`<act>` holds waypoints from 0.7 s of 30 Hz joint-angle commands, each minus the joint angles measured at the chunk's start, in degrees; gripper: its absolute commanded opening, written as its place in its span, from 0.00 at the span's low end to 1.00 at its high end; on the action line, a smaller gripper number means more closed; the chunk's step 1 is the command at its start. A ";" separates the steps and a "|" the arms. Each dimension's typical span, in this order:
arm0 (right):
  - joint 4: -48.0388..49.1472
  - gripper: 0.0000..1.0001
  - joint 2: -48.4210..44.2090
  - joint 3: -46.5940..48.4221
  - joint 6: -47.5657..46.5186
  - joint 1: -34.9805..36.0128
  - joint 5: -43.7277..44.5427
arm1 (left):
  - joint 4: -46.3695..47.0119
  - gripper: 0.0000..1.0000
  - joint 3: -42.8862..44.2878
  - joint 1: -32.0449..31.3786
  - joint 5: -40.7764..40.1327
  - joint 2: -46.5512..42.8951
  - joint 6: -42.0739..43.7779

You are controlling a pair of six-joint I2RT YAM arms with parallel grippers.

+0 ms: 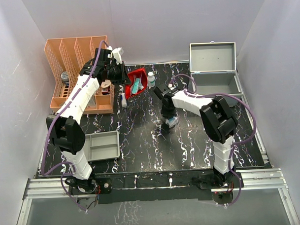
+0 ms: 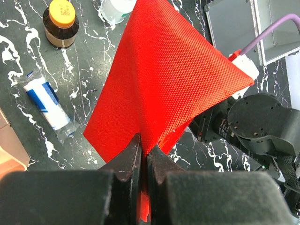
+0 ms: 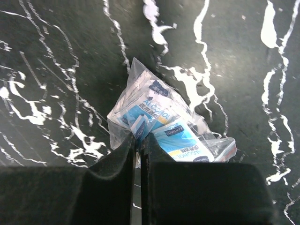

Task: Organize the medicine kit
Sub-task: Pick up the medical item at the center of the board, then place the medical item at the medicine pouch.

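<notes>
On the marbled counter (image 1: pixel 141 147), the medicine kit (image 1: pixel 213 57) is standing open far right. The left jaws are pinching the red pouch (image 2: pixel 164 84) aloft, likely for filling; the right jaws are clamping a wipes bag (image 3: pixel 159 124) for packing.

**Both pincers closed on a catch**

Our left arm (image 1: pixel 83 92) stretches far forward and leans inward. The left pincer (image 2: pixel 144 145) at its end is clamped tight on a fold of the pouch (image 2: pixel 168 79). Our right arm (image 1: pixel 189 102) doubles back toward the middle, its wrist pointing straight down. The right pincer (image 3: pixel 139 138) is nipped closed on the packet (image 3: pixel 159 122).
</notes>
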 commanded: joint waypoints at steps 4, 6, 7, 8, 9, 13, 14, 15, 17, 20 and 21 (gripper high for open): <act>4.91 0.00 -2.55 7.76 -1.30 -0.21 -5.95 | -0.43 0.00 1.88 -0.30 0.54 -2.84 0.53; 5.09 0.00 -5.13 9.93 -1.10 -0.54 -7.56 | -0.49 0.00 2.05 -0.34 0.38 -2.78 0.65; 5.22 0.00 -6.68 10.84 -0.78 -0.79 -8.16 | -0.54 0.00 2.11 -0.36 0.30 -2.72 0.74; 5.43 0.00 -8.19 11.68 -0.41 -1.09 -9.02 | -0.50 0.00 2.13 -0.36 0.36 -2.64 0.72; 5.77 0.00 -9.91 12.31 0.05 -1.48 -10.05 | -0.55 0.00 2.21 -0.31 0.37 -2.50 0.67; 7.50 0.00 -16.79 13.53 1.29 -3.57 -14.72 | -0.35 0.00 2.39 -0.28 0.54 -2.21 0.56; 8.05 0.00 -17.94 13.70 1.60 -4.14 -15.95 | -0.23 0.00 2.46 -0.33 0.61 -2.19 0.51; 8.79 0.00 -18.94 13.84 1.64 -4.71 -17.40 | -0.23 0.00 2.48 -0.36 0.71 -2.09 0.48; 12.30 0.00 -20.88 13.50 3.61 -5.91 -20.89 | -0.16 0.00 2.49 -0.36 0.85 -2.12 0.42; 21.06 0.00 -22.44 11.06 7.43 -7.22 -27.49 | 0.00 0.00 2.24 -0.33 1.39 -2.10 0.33; 24.80 0.00 -22.36 10.10 9.14 -7.49 -29.53 | 0.12 0.00 2.10 -0.35 1.68 -2.12 0.32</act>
